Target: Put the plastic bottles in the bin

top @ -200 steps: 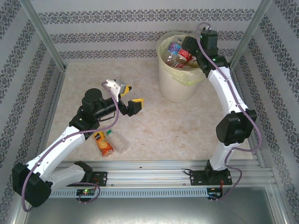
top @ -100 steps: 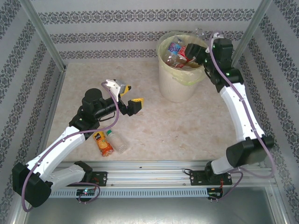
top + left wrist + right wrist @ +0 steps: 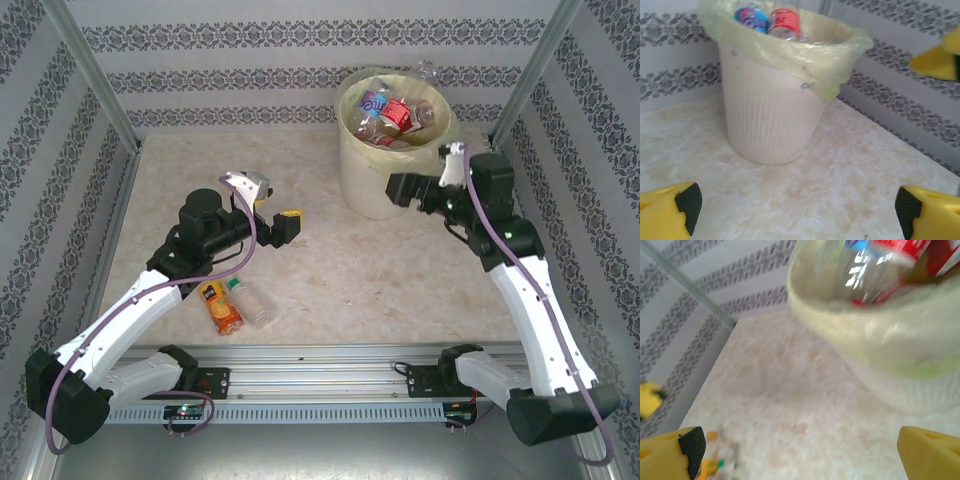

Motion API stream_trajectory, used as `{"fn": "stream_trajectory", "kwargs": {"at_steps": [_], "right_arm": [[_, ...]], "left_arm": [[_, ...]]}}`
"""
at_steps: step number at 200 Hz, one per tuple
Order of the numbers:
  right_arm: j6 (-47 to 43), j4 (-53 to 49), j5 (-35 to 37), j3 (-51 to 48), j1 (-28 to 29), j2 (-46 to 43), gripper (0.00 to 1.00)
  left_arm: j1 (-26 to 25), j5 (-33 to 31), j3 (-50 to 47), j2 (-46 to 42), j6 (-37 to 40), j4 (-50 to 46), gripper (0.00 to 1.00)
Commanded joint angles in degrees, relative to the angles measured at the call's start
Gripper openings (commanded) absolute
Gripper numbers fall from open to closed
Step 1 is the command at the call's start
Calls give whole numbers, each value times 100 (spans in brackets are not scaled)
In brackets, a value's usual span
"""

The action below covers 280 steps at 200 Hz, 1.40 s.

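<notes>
On the far right of the marbled table, the cream-white bin with its pale green liner, upright and already loaded with several plastic bottles, red and blue labels uppermost. Just beside the bin's near right wall, the right gripper, fingers spread wide with nothing between them; over the table's left middle, the left gripper, likewise fully spread and empty, facing the bin. Toward the near left edge, lying side by side beside the left arm, an orange-labelled bottle and a clear bottle.
</notes>
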Motion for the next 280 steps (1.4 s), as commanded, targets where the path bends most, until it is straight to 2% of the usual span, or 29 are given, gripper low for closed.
{"fn": "stream_trajectory", "kwargs": {"at_steps": [1,32,42,74,103,133,169,193,280], "right_arm": [[-110,-337,-826,-468,76,-332,98],[-99,-326,-1855,-1168,176,-598,98],[5,-279,-1965,-1271,346,-605,98],[-62,-370,-1436,-1354,1242,-610,98],[-18,-243,-1293,-1533,1448,-620,98],[-2,-195,-1301,-1611,1459,-689,98],[-5,-221,-1251,-1617,1468,-801,98],[4,-239,-1233,-1624,1475,-785,98],[-48,-358,-1067,-1582,1485,-788,98]], "left_arm": [[-85,-849,196,-44,-352,-851,100],[-84,-2043,440,-26,-1278,-2327,98],[-85,-2312,604,21,-1545,-2911,99],[-84,-2788,924,157,-2771,-4543,97],[-84,-2721,757,197,-3818,-5353,95],[-80,-2816,365,51,-4297,-5501,93],[-88,-2792,101,104,-4395,-5697,86],[-84,-2462,-165,133,-4503,-5425,85],[-151,-2023,-472,700,-4610,-4772,84]]}}
